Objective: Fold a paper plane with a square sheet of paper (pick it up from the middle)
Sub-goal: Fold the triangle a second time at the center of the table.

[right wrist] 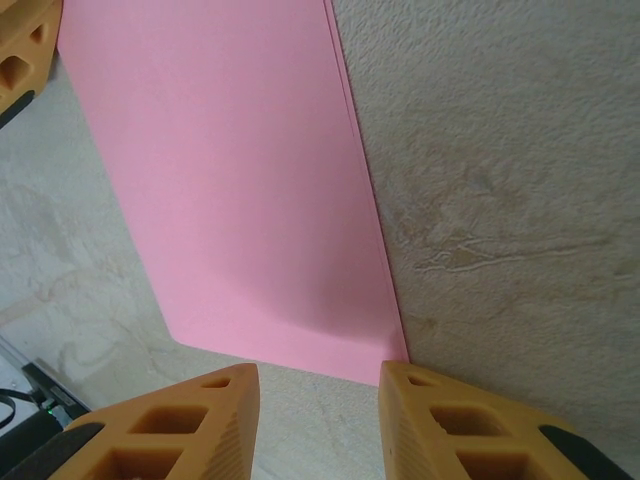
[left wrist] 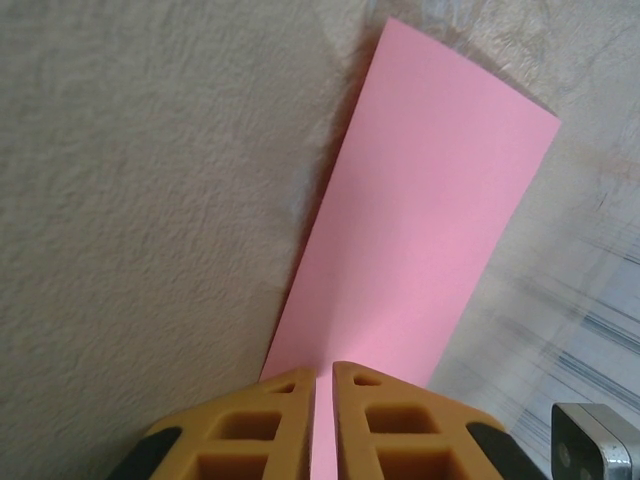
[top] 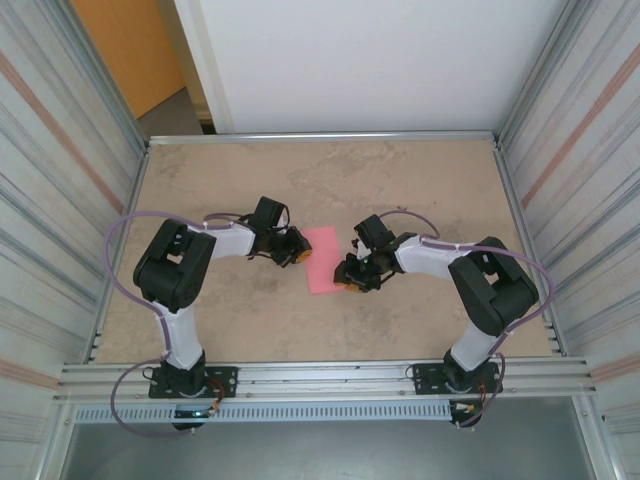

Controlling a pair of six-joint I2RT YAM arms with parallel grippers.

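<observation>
Pink-red paper sheet [top: 322, 259]: thin, oblong, with straight edges. Lies at the middle of the beige mottled tabletop [top: 420, 180], between the two arms. Seen from the right wrist, sheet [right wrist: 240, 180] shows two edges running close together down one long side, one layer over the other.

At the sheet's left edge in the overhead view: black-and-orange left gripper [top: 299, 249]. From its own wrist camera, left gripper [left wrist: 322, 372] has orange fingers [left wrist: 250, 425] drawn almost together, with a thin strip of pink visible in the slit between them. Sheet [left wrist: 430, 220] stretches away from the tips, casting a shadow on the tabletop [left wrist: 120, 200] along its left side.

At the sheet's near right corner: matching right gripper [top: 351, 282]. From its wrist camera, right gripper [right wrist: 318, 368] stands part open, gripping nothing, one orange finger [right wrist: 470, 430] just beside the corner and the other off the short edge. Cannot tell whether either tip touches paper. One orange finger [right wrist: 25, 50] of the left gripper sits at the sheet's left edge.

Around the tabletop: ribbed metal walls [top: 60, 180] left and right.
</observation>
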